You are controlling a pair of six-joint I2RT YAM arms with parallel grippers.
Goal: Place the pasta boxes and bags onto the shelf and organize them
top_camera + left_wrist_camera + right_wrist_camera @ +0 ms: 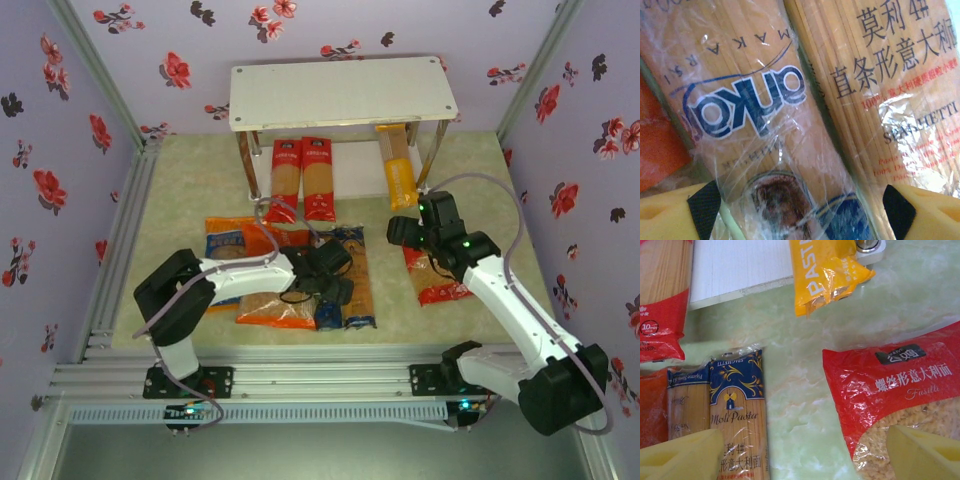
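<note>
Now the left pincer hangs released astride the tan pack, the blue pack just beside it at 3 o'clock, probably so it can lift one narrow pack alone. The right pincer gapes too, over the red bag at 4 o'clock, fusilli showing inside. At 12 o'clock the shelf carries two red packs and a yellow pack on its lower board.
</note>
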